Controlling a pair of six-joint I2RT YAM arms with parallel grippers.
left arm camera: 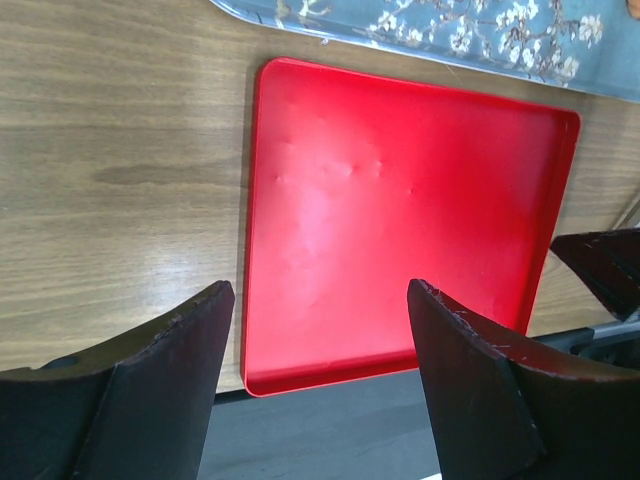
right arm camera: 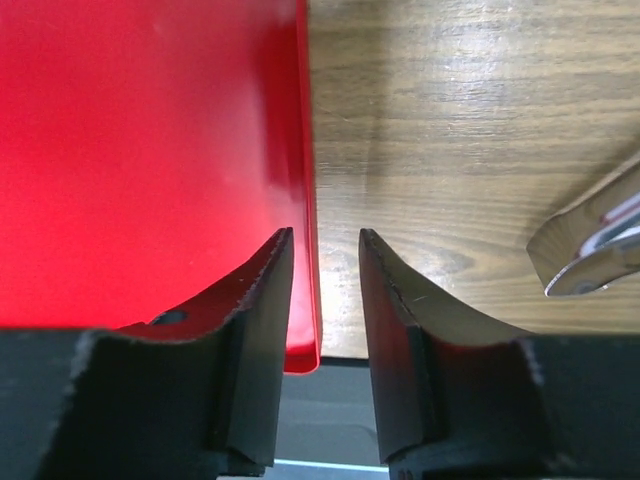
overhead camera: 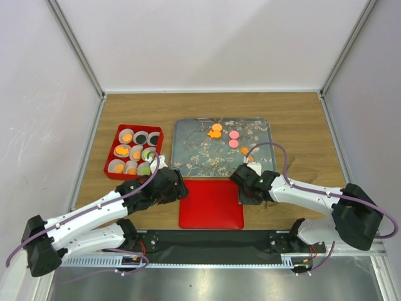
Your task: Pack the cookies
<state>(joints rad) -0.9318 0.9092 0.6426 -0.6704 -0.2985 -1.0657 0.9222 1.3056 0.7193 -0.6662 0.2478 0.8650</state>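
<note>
The cookies lie in two places. Some orange ones (overhead camera: 215, 130), pink ones (overhead camera: 234, 138) and one more orange one (overhead camera: 244, 150) sit on the floral tray (overhead camera: 188, 150). Others fill white paper cups in the red box (overhead camera: 111, 153). My left gripper (left arm camera: 320, 285) hangs open over the near left corner of the flat red lid (left arm camera: 400, 200), nothing between its fingers. My right gripper (right arm camera: 325, 232) is low at the lid's right edge (right arm camera: 312, 200). Its jaws stand narrowly apart astride the rim, with bare wood showing in the gap.
The red lid (overhead camera: 211, 204) lies on the wooden table between the two grippers, just in front of the tray. A shiny metal piece (right arm camera: 590, 250) lies on the wood right of my right gripper. The black base rail runs along the near edge.
</note>
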